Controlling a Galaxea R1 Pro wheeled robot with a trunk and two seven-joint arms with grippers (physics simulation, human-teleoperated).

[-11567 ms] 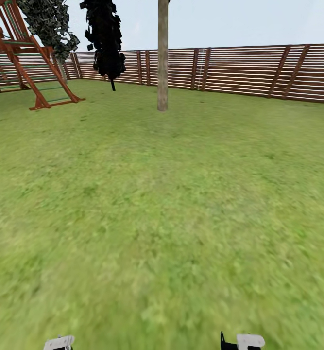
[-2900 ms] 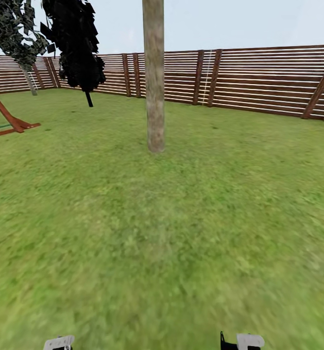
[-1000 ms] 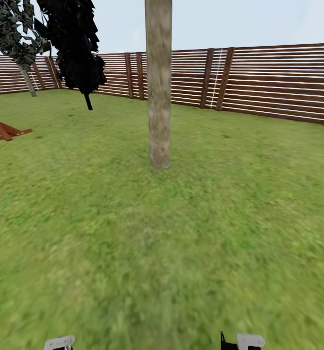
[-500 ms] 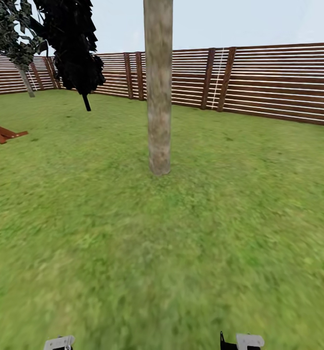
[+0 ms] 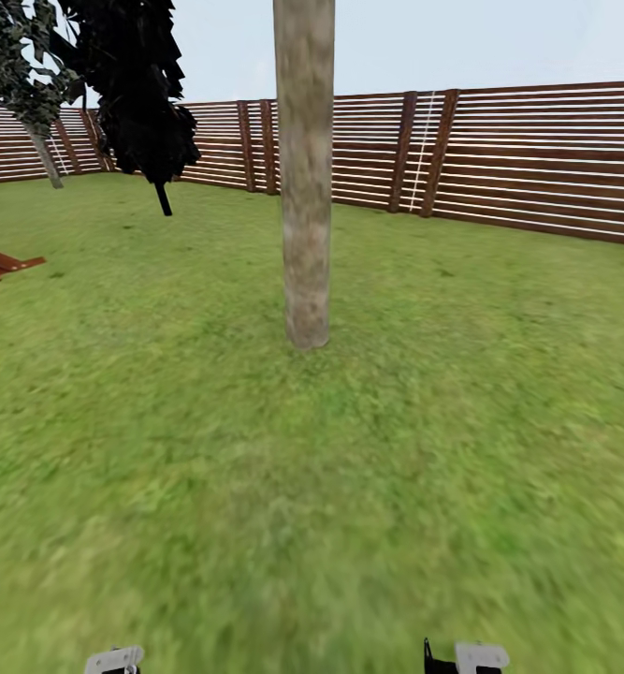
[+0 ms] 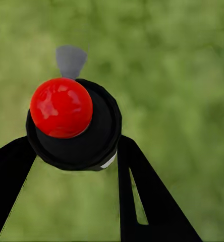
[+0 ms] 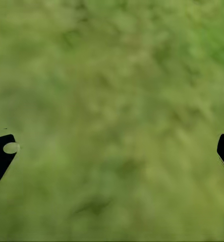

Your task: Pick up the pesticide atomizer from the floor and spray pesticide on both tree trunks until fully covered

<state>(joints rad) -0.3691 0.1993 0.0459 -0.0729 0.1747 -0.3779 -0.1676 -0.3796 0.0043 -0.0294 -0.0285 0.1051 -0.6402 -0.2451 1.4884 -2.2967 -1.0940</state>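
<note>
pesticide atomizer [image 6: 74, 123] clamped between left gripper [image 6: 71, 156] fingers, above grass [image 6: 182, 75]

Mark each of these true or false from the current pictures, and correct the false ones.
1. The left tool is shut on an object with a black body and a red top. True.
2. The right tool holds a bottle. False: its fingers are spread wide with only blurred grass between them.
3. A beige-grey tree trunk stands ahead on the lawn in the head view. True.
4. The trunk stands on grey paving. False: it rises straight from the grass.
5. A brick wall runs behind the trunk. False: it is a brown wooden fence of horizontal slats.
</note>
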